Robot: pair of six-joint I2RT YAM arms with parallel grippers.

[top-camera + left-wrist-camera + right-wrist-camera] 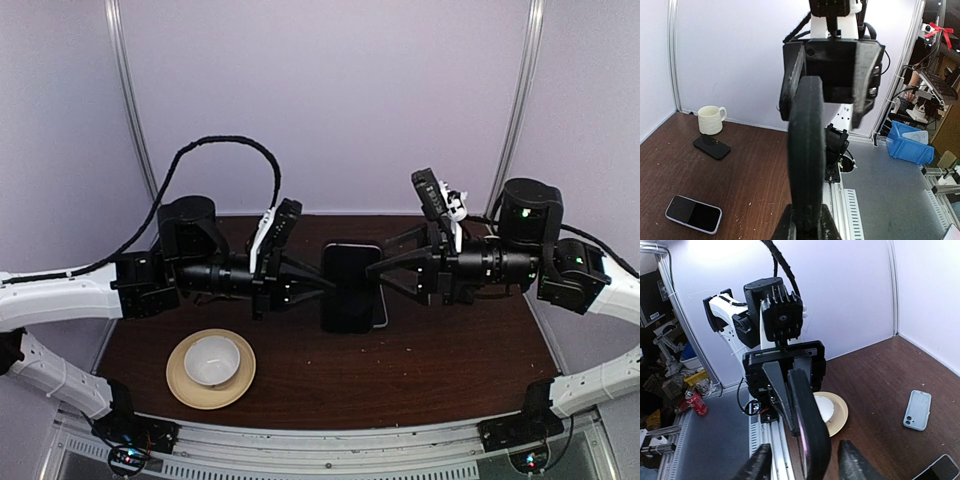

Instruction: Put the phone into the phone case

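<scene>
The phone [350, 285], a dark slab with a glossy face and a pinkish edge, in the black phone case, is held up off the table between my two arms. My left gripper [322, 285] is shut on its left end; the left wrist view shows the fingers [805, 225] clamped on the edge-on slab [805, 150]. My right gripper [378, 272] is open, its fingers [805, 462] spread on either side of the slab's right end [812, 435] without touching. Another phone, dark-faced with a light-blue rim, lies flat on the table just behind the phone, and also shows in the right wrist view [940, 470].
A pale grey-blue-backed phone [916, 410] lies on the table's left part. A second black slab [711, 146] lies by a cream mug [710, 120] at the back right. A saucer with a white cup [211, 366] sits front left. Walls close three sides.
</scene>
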